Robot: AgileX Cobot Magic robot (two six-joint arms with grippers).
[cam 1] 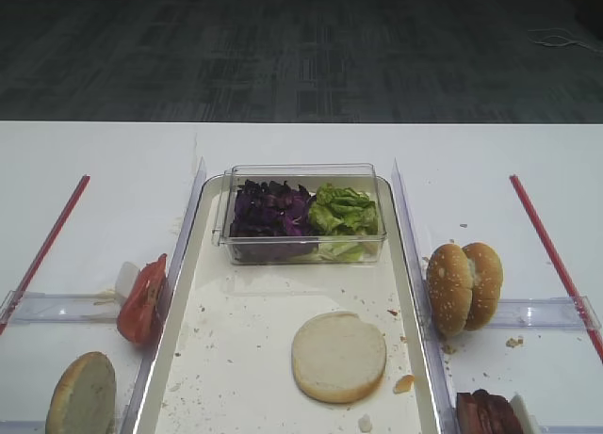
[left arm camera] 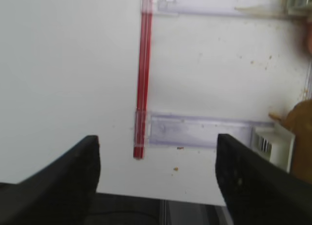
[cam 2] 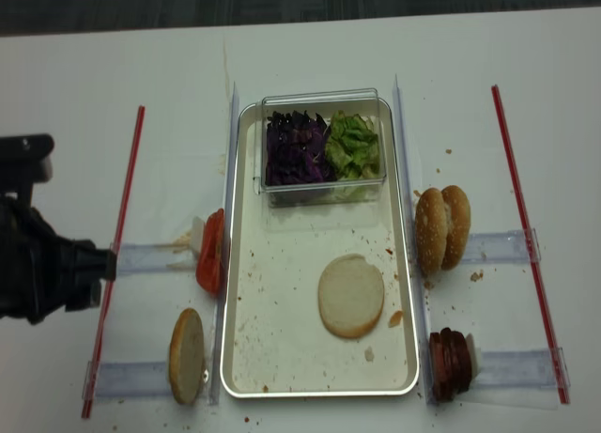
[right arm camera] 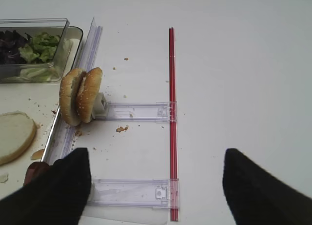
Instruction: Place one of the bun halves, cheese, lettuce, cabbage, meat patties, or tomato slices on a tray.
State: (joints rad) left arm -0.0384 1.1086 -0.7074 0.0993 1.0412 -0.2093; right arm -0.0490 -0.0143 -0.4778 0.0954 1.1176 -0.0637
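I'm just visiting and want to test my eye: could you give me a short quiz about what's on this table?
1. True or false: a bun half lies flat on the tray.
2. What sits in the clear tub beside the lettuce? A) tomato slices B) cabbage C) cheese
3. Fill in: the meat patties stand just outside the tray's ____ side as the overhead view shows it.

Key:
1. True; its pale face is up.
2. B, the purple cabbage.
3. Right, below the two seeded bun halves standing on edge.
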